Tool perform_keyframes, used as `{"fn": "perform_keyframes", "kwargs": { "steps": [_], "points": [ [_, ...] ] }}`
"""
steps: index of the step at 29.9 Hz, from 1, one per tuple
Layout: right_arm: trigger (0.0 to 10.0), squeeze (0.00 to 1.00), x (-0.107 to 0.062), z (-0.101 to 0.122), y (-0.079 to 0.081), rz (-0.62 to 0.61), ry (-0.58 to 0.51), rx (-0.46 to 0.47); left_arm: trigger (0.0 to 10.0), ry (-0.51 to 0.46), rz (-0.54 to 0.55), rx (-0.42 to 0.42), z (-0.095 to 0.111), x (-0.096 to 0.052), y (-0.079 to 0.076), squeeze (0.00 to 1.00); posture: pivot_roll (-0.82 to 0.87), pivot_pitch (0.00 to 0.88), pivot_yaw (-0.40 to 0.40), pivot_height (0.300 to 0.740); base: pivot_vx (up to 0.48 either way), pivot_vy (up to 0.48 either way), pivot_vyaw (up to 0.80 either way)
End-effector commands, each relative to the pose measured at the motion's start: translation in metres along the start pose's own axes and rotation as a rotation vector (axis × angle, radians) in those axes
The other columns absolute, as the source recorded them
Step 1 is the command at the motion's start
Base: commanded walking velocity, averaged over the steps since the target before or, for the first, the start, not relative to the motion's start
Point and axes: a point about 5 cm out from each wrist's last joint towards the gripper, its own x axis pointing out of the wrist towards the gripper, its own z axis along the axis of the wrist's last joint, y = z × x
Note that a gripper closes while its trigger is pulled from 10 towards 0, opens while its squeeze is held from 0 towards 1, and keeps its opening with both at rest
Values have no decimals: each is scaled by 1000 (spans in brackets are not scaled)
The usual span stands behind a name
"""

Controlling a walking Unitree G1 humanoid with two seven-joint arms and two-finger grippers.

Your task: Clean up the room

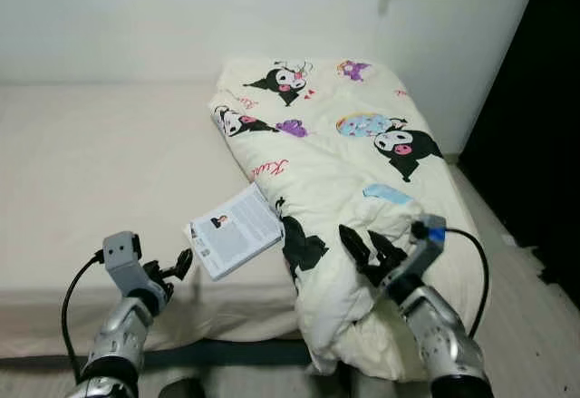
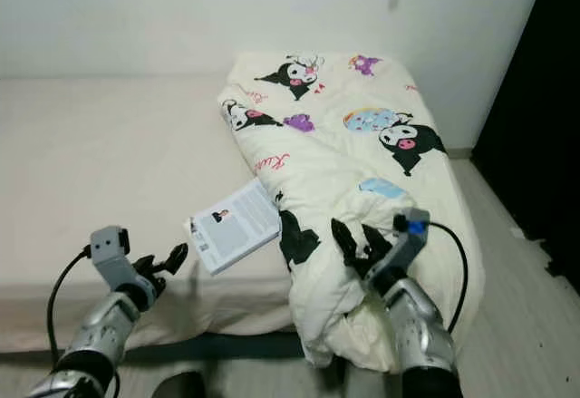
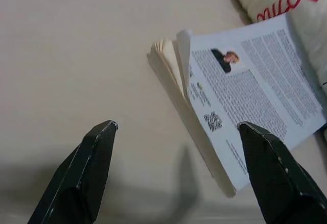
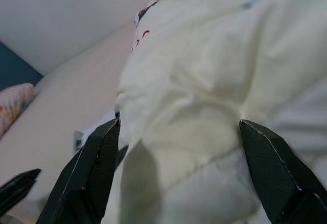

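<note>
Left wrist view has the left pincer (image 3: 176, 170) spread wide above the beige bed (image 3: 76, 45), one black finger over bare bed, facing the page edge of a book (image 3: 245, 101) and the other over its lower corner, neither touching it. That book lies closed, printed back cover up, its pages fanned a little at one corner. From the head views, the left pincer (image 1: 181, 265) hovers just beside the book (image 1: 234, 230) near the front edge of the bed (image 1: 91, 171). The right pincer (image 1: 370, 251) is also open, its fingers (image 4: 92, 173) set on either side of a fold of the cream cartoon-print comforter (image 1: 344, 153). The comforter is bunched along the bed's right side, overlapping the book's far edge and spilling over the front corner toward the floor (image 1: 526, 289).
</note>
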Motion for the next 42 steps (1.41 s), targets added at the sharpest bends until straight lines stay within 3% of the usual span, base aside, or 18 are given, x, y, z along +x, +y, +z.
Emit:
{"fn": "perform_keyframes", "kwargs": {
  "steps": [1,5,6,7,10,14,16,19,30,32,33,36,37,38,41,42],
  "points": [
    [10000,0,-4,6,11,24,-20,14,10000,-49,-13,-66,11,4,-4,0,-122,91,48,436,0,0,0],
    [10000,0,-9,12,17,24,-43,12,10000,-79,-93,-121,24,14,-20,0,-123,113,50,436,0,0,0],
    [10000,0,-10,14,18,19,-51,16,10000,-72,-151,-121,25,17,-30,0,-127,129,54,436,0,0,0],
    [10000,0,-12,15,19,11,-53,18,10000,-54,-203,-99,24,20,-40,0,-131,147,59,436,0,0,0],
    [10000,0,-16,16,22,2,-56,25,10000,-26,-257,-68,20,22,-51,0,-135,162,64,436,0,0,0],
    [10000,0,-20,18,24,-4,-57,27,10000,12,-262,-28,14,22,-55,0,-138,178,69,436,0,0,0],
    [10000,0,-23,18,24,-13,-53,29,10000,34,-235,-3,10,21,-52,0,-143,190,75,436,0,0,0],
    [10000,0,-36,16,25,-46,-37,34,10000,39,-31,121,11,16,-23,0,-159,223,83,436,0,0,0],
    [10000,0,-47,16,24,-80,-12,33,10000,-4,81,179,25,14,-10,0,-160,249,80,436,0,0,0],
    [10000,0,-48,16,25,-86,-3,27,10000,15,62,160,20,14,-13,0,-165,255,80,436,0,0,0],
    [10000,0,-50,16,25,-95,4,21,10000,86,-43,107,2,15,-28,0,-169,262,80,436,0,0,0],
    [10000,0,-50,17,25,-99,6,19,10000,106,-75,83,-3,15,-34,0,-169,262,80,436,0,0,0],
    [10000,0,-51,16,23,-110,12,18,10000,125,-93,41,-10,15,-39,0,-175,262,80,436,0,0,0],
    [10000,0,-52,15,22,-120,16,17,10000,146,-107,-51,-16,16,-45,0,-179,261,80,436,0,0,0],
    [10000,0,-54,15,22,-127,18,18,10000,177,-112,-100,-23,17,-53,0,-184,265,78,436,0,0,0],
    [10000,0,-55,16,23,-133,20,20,10000,208,-130,-150,-31,19,-65,0,-193,268,77,436,0,0,0]
  ]
}}
